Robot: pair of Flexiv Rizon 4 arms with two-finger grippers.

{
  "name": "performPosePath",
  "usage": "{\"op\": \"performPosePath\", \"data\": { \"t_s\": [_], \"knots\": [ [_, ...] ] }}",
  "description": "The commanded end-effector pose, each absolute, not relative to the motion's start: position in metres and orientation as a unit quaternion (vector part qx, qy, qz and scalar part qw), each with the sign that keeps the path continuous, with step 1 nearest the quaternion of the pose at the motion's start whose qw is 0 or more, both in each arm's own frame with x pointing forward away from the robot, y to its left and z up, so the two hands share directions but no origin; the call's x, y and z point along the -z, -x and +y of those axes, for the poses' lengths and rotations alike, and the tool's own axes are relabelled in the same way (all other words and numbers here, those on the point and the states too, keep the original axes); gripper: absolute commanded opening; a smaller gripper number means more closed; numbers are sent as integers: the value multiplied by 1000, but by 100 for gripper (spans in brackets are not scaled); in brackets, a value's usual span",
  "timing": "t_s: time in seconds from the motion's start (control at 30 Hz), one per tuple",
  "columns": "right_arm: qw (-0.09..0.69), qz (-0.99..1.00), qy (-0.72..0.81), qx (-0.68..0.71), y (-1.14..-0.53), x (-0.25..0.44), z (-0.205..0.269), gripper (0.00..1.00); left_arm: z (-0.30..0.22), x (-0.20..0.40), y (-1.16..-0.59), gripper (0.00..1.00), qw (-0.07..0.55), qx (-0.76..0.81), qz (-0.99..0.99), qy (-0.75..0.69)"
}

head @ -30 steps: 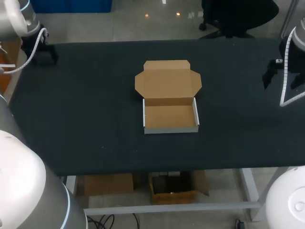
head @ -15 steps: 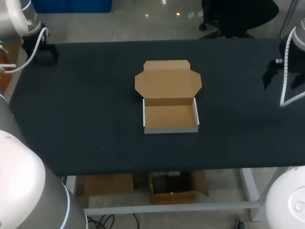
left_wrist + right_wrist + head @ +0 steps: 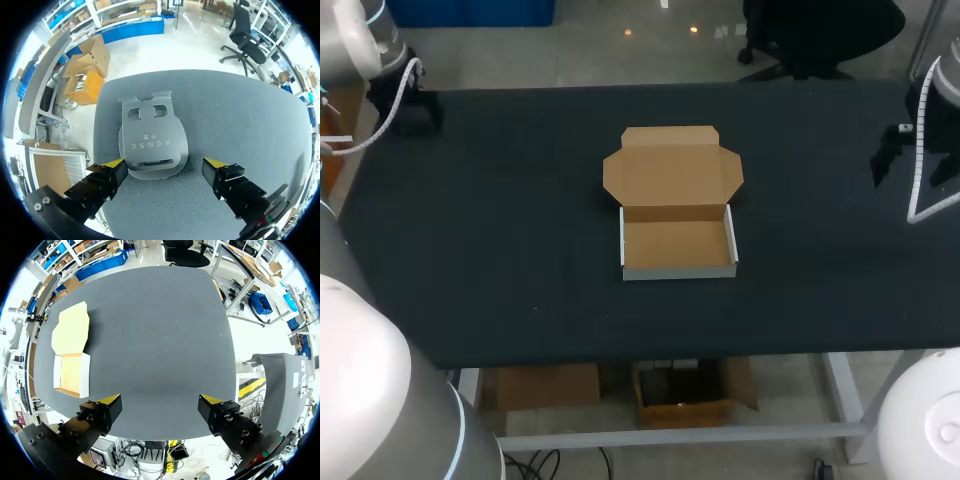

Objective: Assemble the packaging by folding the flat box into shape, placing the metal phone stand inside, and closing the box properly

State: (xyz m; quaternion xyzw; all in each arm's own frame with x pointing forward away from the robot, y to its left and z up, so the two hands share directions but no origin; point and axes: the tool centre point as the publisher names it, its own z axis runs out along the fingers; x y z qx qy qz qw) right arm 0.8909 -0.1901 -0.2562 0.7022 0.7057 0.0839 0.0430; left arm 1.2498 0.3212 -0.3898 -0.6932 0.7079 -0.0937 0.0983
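A cardboard box (image 3: 677,248) with white outer walls stands folded in the middle of the black table (image 3: 500,250). It is open and holds nothing, and its lid (image 3: 672,167) lies flat behind it. The grey metal phone stand (image 3: 150,140) lies flat near the table's far left corner. My left gripper (image 3: 163,165) hovers open right over its near end, one fingertip on each side, not touching. In the head view that gripper (image 3: 415,112) hides the stand. My right gripper (image 3: 160,400) stands open above the table's right edge, far from the box (image 3: 71,372).
Bare black cloth surrounds the box on all sides. The right arm's dark wrist (image 3: 898,150) hangs over the table's right end, with a white cable beside it.
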Motion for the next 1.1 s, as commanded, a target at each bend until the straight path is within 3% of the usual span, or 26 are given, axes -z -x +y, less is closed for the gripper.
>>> {"op": "performPosePath", "data": {
  "t_s": [0.03,1.1],
  "knots": [
    [42,706,-702,-82,-891,255,-190,100,326,395,-1263,100,37,37,713,700],
    [42,706,-702,-82,-891,255,-190,100,332,397,-1281,99,55,55,701,709]
  ]
}}
